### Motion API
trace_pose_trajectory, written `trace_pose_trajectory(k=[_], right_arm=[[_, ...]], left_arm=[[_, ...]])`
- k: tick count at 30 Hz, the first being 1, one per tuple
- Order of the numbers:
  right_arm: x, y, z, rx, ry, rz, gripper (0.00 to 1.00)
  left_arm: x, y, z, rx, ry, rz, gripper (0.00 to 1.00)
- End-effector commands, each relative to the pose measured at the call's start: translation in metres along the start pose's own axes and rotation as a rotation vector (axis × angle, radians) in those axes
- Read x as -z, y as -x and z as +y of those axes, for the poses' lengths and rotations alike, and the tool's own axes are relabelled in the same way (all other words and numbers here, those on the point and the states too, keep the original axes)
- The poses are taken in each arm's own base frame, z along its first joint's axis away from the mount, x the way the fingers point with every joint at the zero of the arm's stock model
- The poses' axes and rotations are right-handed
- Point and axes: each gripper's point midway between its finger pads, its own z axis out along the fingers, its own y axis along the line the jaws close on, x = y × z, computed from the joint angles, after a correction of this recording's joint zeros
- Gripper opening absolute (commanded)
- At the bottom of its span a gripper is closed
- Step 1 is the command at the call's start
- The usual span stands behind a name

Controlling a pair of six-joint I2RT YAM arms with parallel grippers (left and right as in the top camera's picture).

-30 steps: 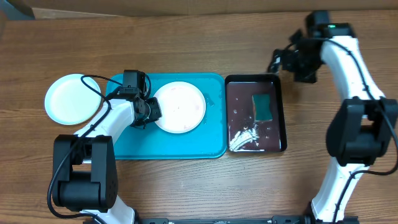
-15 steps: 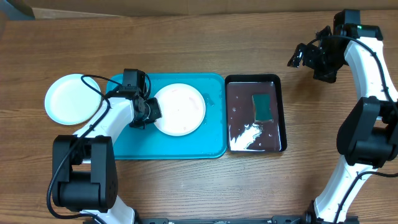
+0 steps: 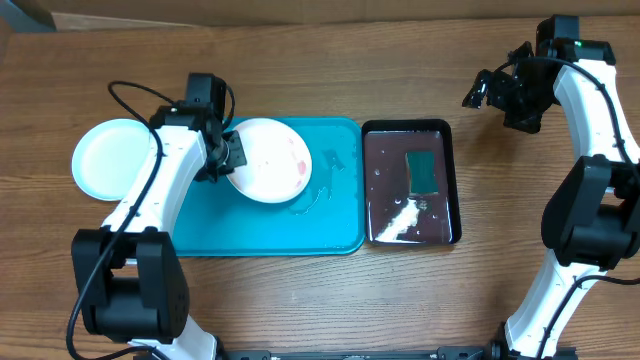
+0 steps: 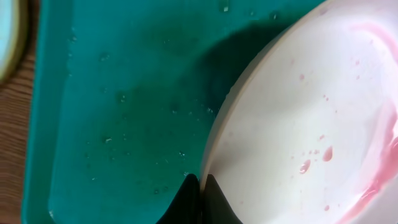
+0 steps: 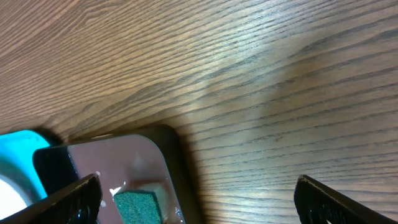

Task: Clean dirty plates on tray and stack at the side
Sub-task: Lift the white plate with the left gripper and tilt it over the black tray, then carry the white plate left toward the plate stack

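One smeared plate has left the wet floor of the turquoise tray. The left gripper, clamped on its rim, has lifted it tilted toward the far-left corner, so wiping looks next. A pale plate rests on the tabletop, left. Beyond, the black tray holds water and a green sponge; the right gripper hangs wide apart, empty.

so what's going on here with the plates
The left hand is shut on the rim of a white plate with red smears, holding it tilted over the wet turquoise tray. Another pale plate lies on the tabletop left of the tray. The right hand hangs open, empty, beyond the black tray that holds a green sponge.
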Motion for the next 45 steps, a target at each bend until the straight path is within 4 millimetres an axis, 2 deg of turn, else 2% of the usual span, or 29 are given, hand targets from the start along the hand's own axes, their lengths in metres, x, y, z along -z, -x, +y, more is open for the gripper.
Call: trace_pose_trajectory(k=[1, 5, 10, 17, 20, 29, 33, 34, 45], right_arm=[[0.014, 0.006, 0.006, 0.008, 0.008, -0.041, 1.00], [0.014, 0.006, 0.006, 0.008, 0.008, -0.041, 1.00], [0.014, 0.006, 0.006, 0.008, 0.008, -0.041, 1.00], [0.014, 0.006, 0.006, 0.008, 0.008, -0.041, 1.00], [0.014, 0.006, 0.006, 0.008, 0.008, -0.041, 1.00], [0.014, 0.006, 0.006, 0.008, 0.008, -0.041, 1.00], [0.014, 0.006, 0.006, 0.008, 0.008, -0.041, 1.00], [0.014, 0.006, 0.006, 0.008, 0.008, -0.041, 1.00], [0.014, 0.006, 0.006, 0.008, 0.008, -0.041, 1.00]], left_arm=[[0.033, 0.022, -0.004, -0.019, -0.009, -0.101, 0.04], [0.056, 0.033, -0.018, -0.071, -0.035, -0.170, 0.04], [0.086, 0.038, -0.037, -0.138, 0.022, -0.283, 0.04], [0.132, 0.032, -0.092, -0.299, 0.136, -0.507, 0.04], [0.153, 0.020, -0.120, -0.373, 0.202, -0.624, 0.04], [0.226, -0.025, -0.187, -0.530, 0.344, -0.970, 0.04], [0.256, -0.042, -0.205, -0.586, 0.403, -1.080, 0.04], [0.269, -0.048, -0.210, -0.602, 0.435, -1.121, 0.04], [0.327, -0.075, -0.238, -0.699, 0.522, -1.240, 0.04]])
